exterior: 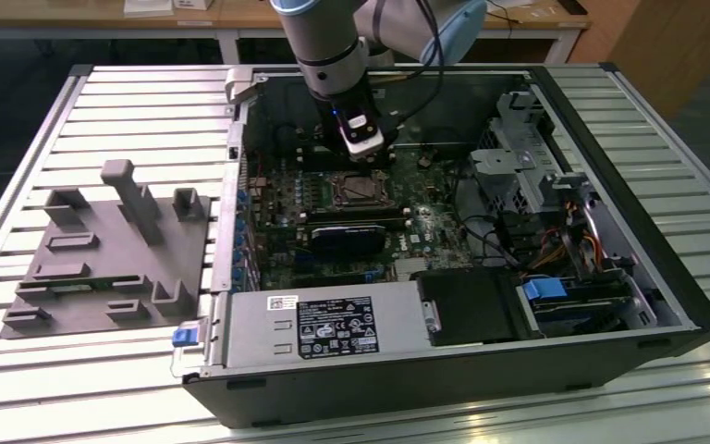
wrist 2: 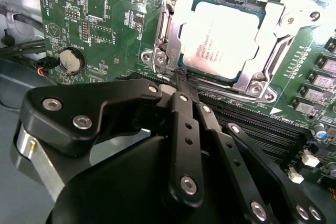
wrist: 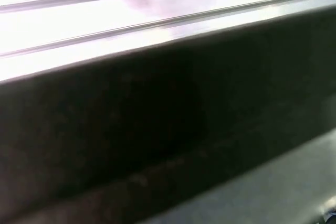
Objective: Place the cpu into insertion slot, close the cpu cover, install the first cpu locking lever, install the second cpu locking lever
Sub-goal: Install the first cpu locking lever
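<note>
The cpu (wrist 2: 220, 30), a silvery square chip, lies flat in the insertion slot (exterior: 355, 190) on the green motherboard. The cpu cover (wrist 2: 273, 51), a silver frame, lies down around the chip. A thin metal locking lever (wrist 2: 164, 35) runs along one side of the socket. My gripper (wrist 2: 181, 77) has its black fingers drawn together to a point right at the socket's corner, by that lever's end. I cannot tell whether the tips touch it. In the exterior view the gripper (exterior: 365, 153) hangs inside the open computer case, just behind the socket.
Long black memory slots (wrist 2: 252, 114) run beside the socket, under my fingers. A black heatsink (exterior: 345, 236), a power supply (exterior: 318, 324) and a drive cage (exterior: 540, 176) crowd the case. A grey fixture (exterior: 108, 250) stands on the slatted table (wrist: 157, 24).
</note>
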You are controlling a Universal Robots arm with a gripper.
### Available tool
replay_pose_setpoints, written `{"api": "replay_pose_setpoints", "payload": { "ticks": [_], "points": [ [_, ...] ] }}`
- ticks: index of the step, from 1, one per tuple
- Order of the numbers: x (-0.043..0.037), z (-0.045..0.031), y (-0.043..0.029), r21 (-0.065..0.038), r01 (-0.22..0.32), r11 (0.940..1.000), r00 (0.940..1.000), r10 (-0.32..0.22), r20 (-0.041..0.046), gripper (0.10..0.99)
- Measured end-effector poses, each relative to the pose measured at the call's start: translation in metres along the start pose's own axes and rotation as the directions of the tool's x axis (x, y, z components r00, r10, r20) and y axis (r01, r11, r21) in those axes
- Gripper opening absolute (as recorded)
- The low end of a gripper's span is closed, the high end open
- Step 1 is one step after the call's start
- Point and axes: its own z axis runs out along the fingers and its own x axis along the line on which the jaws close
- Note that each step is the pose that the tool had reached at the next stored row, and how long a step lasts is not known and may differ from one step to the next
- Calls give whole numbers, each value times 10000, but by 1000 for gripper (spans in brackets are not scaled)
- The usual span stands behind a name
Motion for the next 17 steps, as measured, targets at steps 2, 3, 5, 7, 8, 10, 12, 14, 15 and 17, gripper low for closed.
{"api": "replay_pose_setpoints", "payload": {
  "ticks": [2,3,5,7,8,10,12,14,15,17],
  "points": [
    [0,1,0,-2,-1,10000,10000,1,2,102],
    [-1,-2,1,-3,-1,10000,10000,1,3,102],
    [-6,-22,4,-4,-2,10000,10000,2,4,102],
    [-16,-59,10,-5,-2,10000,10000,2,3,102],
    [-22,-82,13,-4,-2,10000,10000,2,3,102],
    [-36,-133,21,-3,-2,10000,10000,2,3,102],
    [-51,-191,30,-3,-1,10000,10000,1,2,102],
    [-67,-249,39,0,-1,10000,10000,1,2,102],
    [-74,-276,43,-3,-2,10000,10000,2,2,102],
    [-87,-325,51,-2,-1,10000,10000,1,2,102]
  ]
}}
